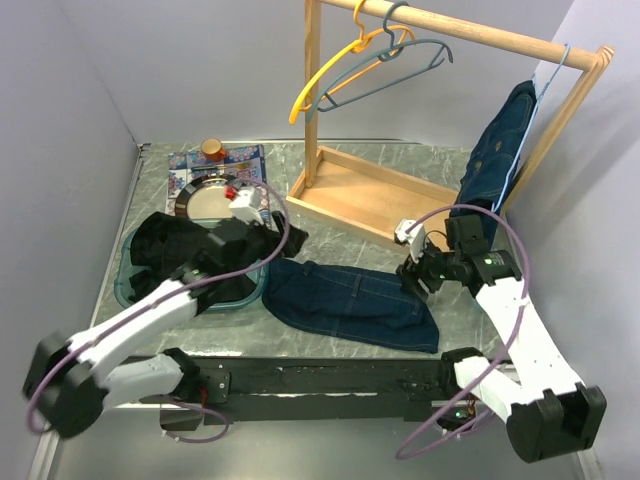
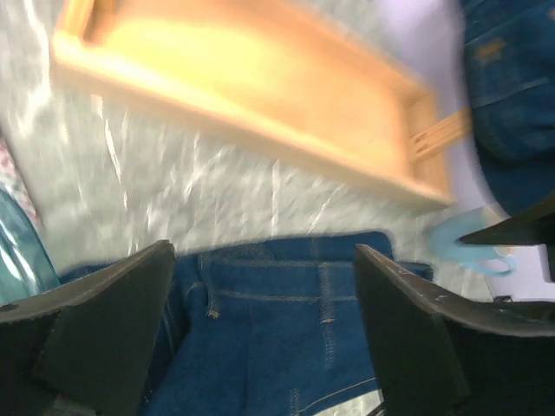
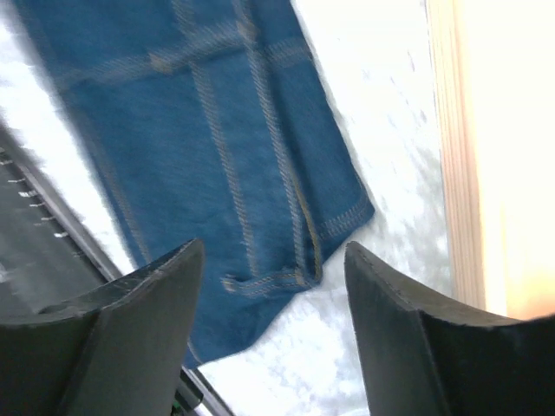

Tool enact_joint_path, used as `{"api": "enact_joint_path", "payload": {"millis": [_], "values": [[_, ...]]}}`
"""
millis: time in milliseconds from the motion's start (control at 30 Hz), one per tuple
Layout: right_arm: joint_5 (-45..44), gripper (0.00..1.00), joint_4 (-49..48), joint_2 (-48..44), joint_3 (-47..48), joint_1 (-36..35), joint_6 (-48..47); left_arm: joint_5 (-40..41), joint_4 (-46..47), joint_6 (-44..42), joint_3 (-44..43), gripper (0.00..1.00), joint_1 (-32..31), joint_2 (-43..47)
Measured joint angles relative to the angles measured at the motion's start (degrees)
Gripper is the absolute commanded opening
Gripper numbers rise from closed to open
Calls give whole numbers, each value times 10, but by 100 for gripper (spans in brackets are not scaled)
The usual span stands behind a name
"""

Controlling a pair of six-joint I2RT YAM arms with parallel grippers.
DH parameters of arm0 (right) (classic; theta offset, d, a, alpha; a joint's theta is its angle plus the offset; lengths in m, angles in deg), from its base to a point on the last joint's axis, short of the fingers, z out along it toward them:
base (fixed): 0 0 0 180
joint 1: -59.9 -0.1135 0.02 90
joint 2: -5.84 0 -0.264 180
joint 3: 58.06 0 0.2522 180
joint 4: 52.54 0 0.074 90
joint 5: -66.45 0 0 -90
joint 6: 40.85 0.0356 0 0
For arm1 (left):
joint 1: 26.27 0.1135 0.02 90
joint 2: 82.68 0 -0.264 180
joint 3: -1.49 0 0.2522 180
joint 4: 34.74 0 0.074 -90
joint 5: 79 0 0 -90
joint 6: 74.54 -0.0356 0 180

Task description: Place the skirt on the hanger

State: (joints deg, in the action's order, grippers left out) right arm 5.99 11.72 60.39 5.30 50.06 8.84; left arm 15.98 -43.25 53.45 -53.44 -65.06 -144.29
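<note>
A blue denim skirt [image 1: 350,302] lies flat on the table between the arms. My left gripper [image 1: 268,243] is open and empty high above its left end; the waistband [image 2: 277,295] shows between the jaws. My right gripper [image 1: 412,277] is open and empty above its right corner [image 3: 260,173]. A yellow hanger [image 1: 335,65] and a grey-blue hanger [image 1: 395,65] hang on the wooden rack's rod [image 1: 480,30]. A light blue hanger [image 1: 548,75] at the rod's right end carries another denim garment [image 1: 497,150].
The rack's wooden base tray [image 1: 375,195] stands behind the skirt. A teal bin [image 1: 135,290] with black clothing [image 1: 175,240] sits at the left. A plate [image 1: 205,200] and a small jar [image 1: 212,148] rest on a patterned mat behind it.
</note>
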Motion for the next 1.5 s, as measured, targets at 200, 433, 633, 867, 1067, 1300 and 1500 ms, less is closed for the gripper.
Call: {"api": "enact_joint_path", "payload": {"millis": [200, 433, 633, 867, 1067, 1300, 1500], "values": [[151, 77, 97, -14, 27, -9, -94, -19, -42, -90, -63, 97, 5, 121], [264, 77, 113, -4, 25, -23, -111, -62, -88, -164, -281, 99, 6, 54], [299, 78, 82, -5, 3, -23, -84, -124, -113, -206, -477, 94, 14, -95], [309, 78, 69, -5, 2, -23, -73, -205, -186, -203, -736, 88, 39, -318], [309, 78, 61, -9, 0, -21, -68, -258, -209, -146, -831, 89, 89, -422], [309, 78, 60, -14, -2, -21, -66, -266, -227, -128, -847, 90, 102, -444], [309, 78, 60, -16, -2, -19, -66, -265, -228, -139, -847, 89, 103, -449]]}}
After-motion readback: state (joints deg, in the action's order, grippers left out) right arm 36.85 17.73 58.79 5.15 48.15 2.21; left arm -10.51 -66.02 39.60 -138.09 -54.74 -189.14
